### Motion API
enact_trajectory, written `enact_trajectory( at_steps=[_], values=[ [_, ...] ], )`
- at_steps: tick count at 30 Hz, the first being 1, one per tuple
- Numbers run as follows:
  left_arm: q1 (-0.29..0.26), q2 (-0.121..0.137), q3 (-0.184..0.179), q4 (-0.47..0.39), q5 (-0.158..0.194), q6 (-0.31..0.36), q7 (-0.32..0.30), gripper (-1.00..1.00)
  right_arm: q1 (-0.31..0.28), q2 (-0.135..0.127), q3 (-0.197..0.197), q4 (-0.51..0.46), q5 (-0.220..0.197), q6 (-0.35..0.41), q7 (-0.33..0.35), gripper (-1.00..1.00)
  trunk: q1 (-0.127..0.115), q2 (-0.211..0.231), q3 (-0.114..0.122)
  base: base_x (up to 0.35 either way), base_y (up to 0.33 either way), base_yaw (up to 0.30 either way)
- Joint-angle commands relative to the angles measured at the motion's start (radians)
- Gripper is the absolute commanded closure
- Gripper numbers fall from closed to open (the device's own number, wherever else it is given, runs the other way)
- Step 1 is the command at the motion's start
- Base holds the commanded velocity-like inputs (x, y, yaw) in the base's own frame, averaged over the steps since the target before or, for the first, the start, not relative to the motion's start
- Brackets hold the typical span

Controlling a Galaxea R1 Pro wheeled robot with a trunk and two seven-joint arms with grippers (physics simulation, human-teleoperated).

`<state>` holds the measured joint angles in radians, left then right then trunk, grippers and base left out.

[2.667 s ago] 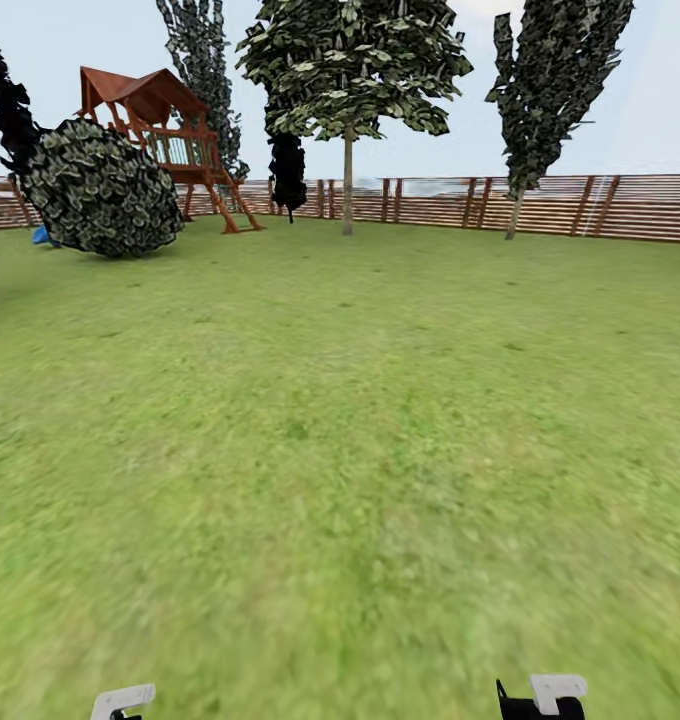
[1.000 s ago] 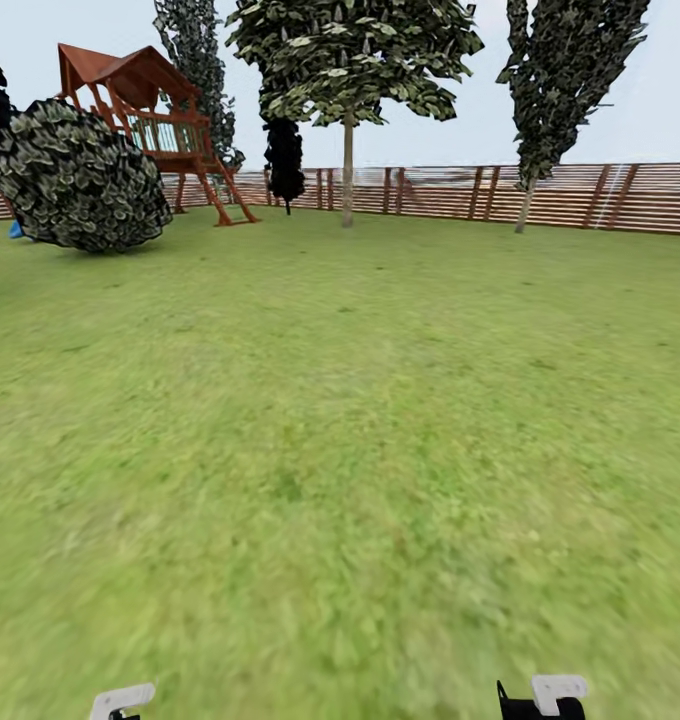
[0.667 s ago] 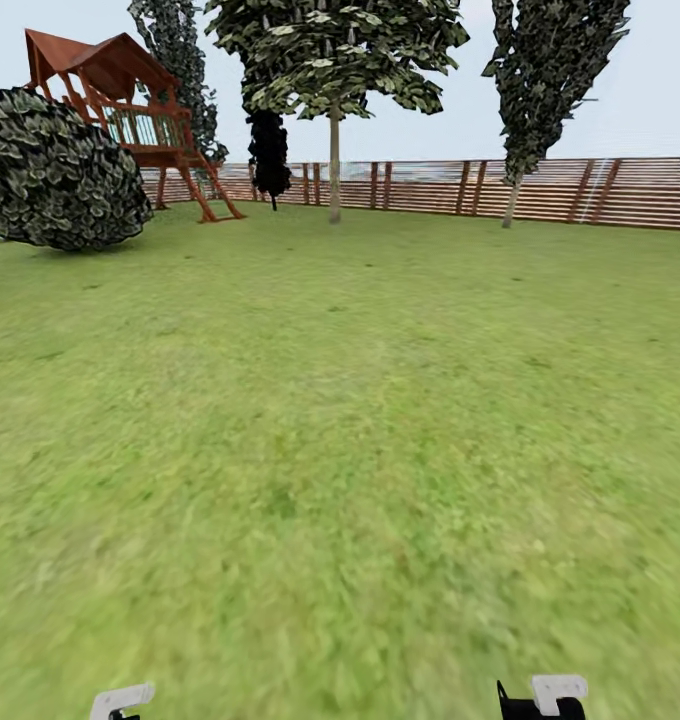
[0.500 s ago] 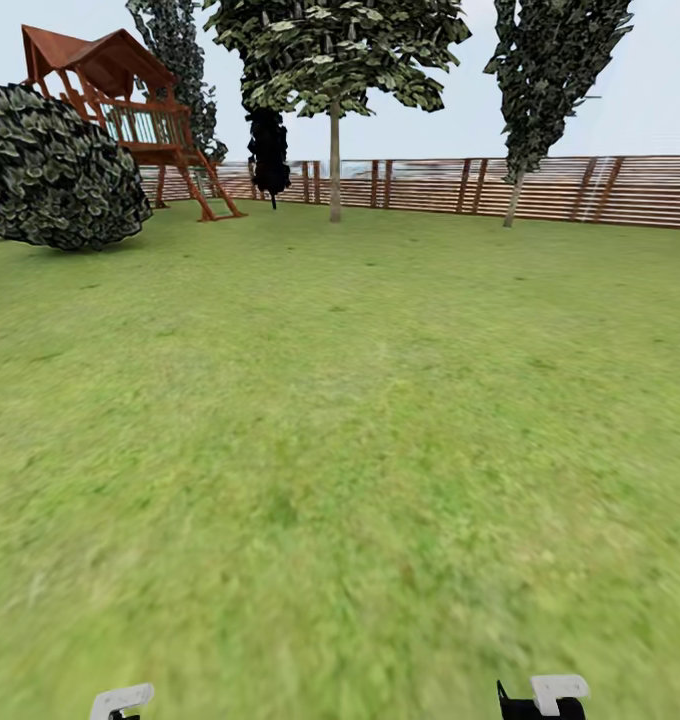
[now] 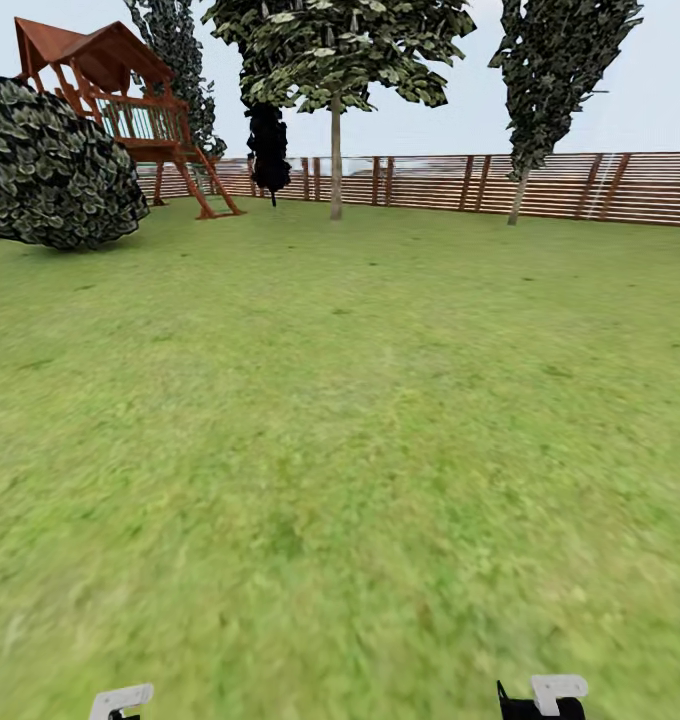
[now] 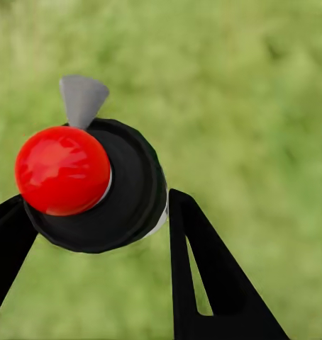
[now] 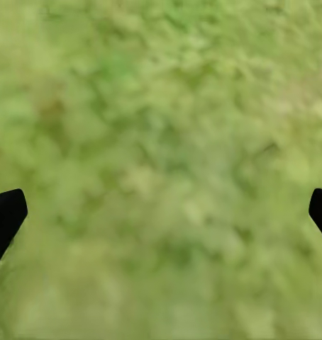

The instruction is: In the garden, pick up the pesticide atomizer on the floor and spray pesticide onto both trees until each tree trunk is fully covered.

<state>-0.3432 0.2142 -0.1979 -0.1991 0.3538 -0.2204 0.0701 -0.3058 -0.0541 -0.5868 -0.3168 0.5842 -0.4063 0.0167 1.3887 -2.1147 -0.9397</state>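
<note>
My left hand (image 6: 97,212) grips the sprayer (image 6: 90,184); my right hand (image 7: 161,212) is spread wide, empty. I should steer for the tree (image 5: 335,160) at upper centre, keeping the nozzle forward.

Floor (image 5: 340,420): blotchy green grass, open across mid & foreground. Standing on it at far edge: slat fence (image 5: 580,185), wooden play tower (image 5: 120,110), round dark bush (image 5: 55,165), tree trunk (image 5: 335,160) approx centre
</note>
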Motion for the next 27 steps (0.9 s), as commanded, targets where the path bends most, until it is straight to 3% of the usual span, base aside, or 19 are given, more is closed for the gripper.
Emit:
enact_trajectory(
  at_steps=[1,27],
  values=[
    [0.000,0.000,-0.011,0.000,0.004,-0.002,0.014,1.00,-0.001,0.000,-0.008,0.001,0.009,-0.005,0.002,-1.00,0.000,0.000,-0.001,0.335,0.084,0.000],
    [0.000,0.001,-0.011,0.000,0.004,-0.002,0.014,1.00,-0.001,0.000,-0.008,0.001,0.009,-0.005,0.002,-1.00,0.000,0.000,-0.013,0.335,0.080,-0.026]
  ],
)
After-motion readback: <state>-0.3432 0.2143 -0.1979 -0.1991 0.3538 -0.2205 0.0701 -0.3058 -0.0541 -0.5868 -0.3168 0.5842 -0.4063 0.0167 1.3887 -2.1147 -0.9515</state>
